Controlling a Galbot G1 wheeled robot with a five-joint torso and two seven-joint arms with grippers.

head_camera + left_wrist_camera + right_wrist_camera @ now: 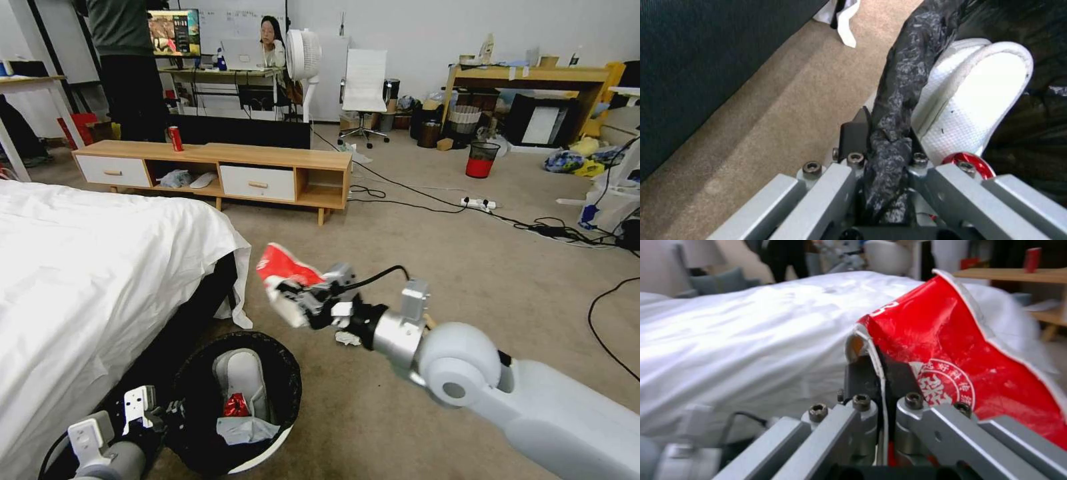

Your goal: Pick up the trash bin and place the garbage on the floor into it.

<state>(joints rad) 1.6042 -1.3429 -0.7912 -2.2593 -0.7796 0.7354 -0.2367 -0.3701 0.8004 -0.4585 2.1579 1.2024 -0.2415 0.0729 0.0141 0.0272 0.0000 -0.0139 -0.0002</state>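
The left tool (157, 417) is clamped on the bag-lined rim of the trash bin (280, 373), held low beside the bed (100, 267). The right tool (293, 297) pinches the red-and-white wrapper (283, 263) mid-air; being light and flimsy, it is best gripped at an edge.

Trash bin (200, 373) near side cut off by the head view's lower edge, left tool (882, 140) base cropped, wrapper (960, 366) lower corner cropped, white scrap (347, 339) half hidden behind right arm
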